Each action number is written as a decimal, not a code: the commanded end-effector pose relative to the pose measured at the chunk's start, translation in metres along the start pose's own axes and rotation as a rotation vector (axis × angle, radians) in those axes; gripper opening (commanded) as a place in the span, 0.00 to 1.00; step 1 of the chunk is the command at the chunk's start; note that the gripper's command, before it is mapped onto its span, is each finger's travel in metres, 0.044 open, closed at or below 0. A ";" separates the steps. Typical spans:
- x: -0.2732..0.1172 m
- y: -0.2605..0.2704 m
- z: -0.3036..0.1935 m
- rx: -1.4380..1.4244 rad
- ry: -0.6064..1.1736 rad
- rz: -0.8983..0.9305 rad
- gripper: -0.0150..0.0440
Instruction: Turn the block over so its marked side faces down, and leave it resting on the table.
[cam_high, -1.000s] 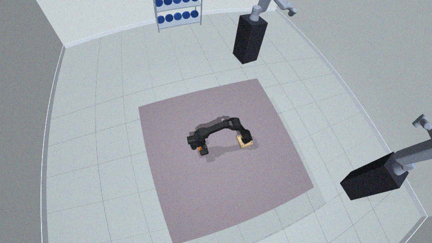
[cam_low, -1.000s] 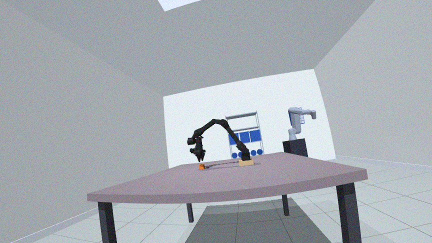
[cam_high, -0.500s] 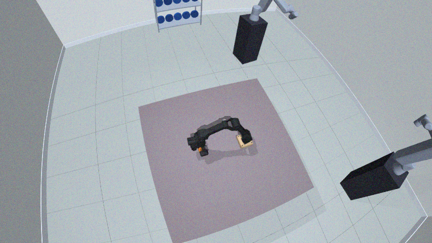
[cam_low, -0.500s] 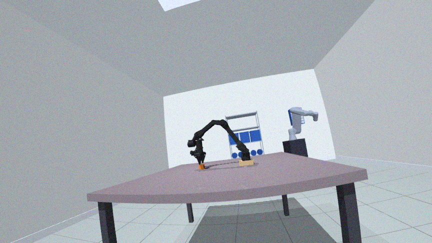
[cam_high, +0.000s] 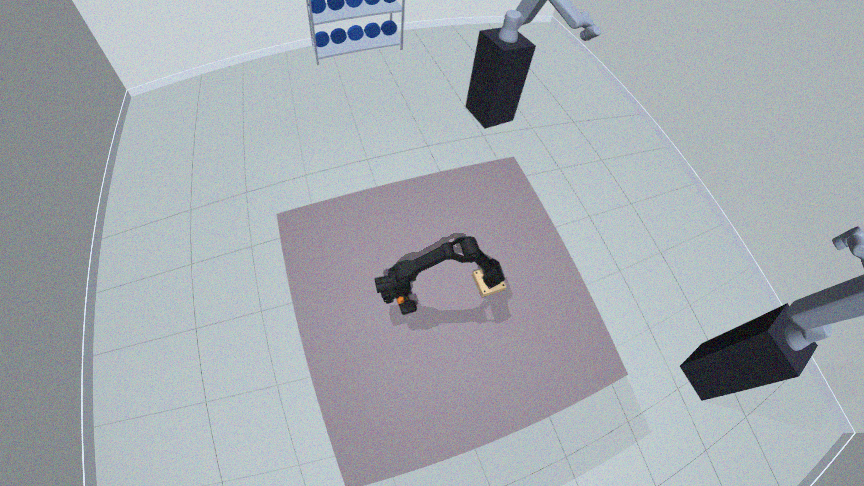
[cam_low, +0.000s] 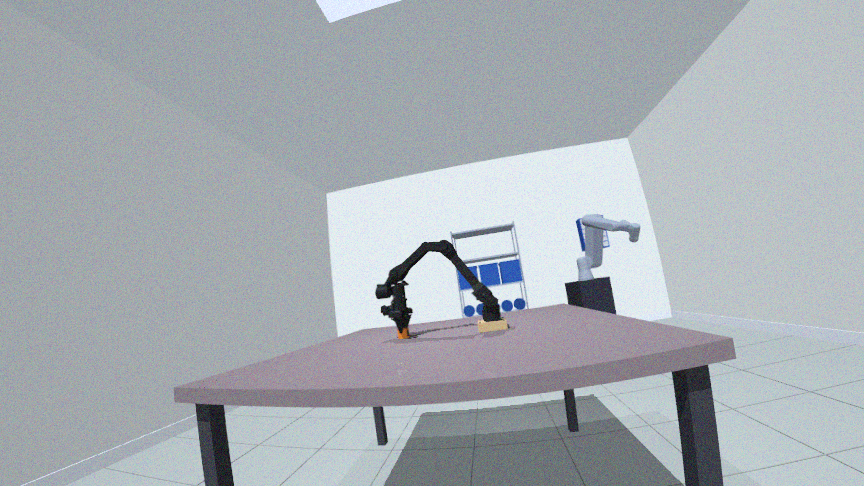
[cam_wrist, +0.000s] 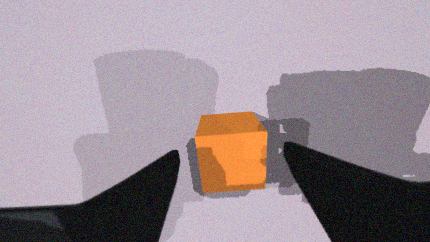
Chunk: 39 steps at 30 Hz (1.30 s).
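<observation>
Though small and probably light, the block looks rigid with smooth, perhaps slick faces; best taken by two opposite side faces, squarely. Item: orange cube, sharp-edged, no mark visible from here. Location: on the mauve tabletop, between the two black fingers. The fingers are apart, not touching the block, holding nothing.

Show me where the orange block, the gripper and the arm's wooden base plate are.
orange block (cam_wrist: 231, 152): wrist view, middle of its near face.
gripper (cam_wrist: 229, 150): wrist view, midway between the fingertips, open around the block.
wooden base plate (cam_high: 486, 287): top view, its bare tan edge.
</observation>
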<state>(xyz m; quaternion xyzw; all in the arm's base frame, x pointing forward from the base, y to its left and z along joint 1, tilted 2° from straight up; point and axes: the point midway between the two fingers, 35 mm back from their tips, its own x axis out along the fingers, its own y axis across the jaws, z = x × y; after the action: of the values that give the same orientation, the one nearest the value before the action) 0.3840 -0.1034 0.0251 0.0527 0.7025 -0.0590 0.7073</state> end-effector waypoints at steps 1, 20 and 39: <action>0.003 -0.001 0.000 0.001 0.003 -0.003 0.69; 0.003 -0.001 0.000 0.001 0.003 -0.003 0.34; -0.026 -0.001 0.001 0.002 -0.032 -0.002 0.25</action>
<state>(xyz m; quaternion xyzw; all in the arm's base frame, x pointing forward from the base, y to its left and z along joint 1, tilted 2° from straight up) 0.3836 -0.1033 0.0466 0.0526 0.7040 -0.0590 0.7058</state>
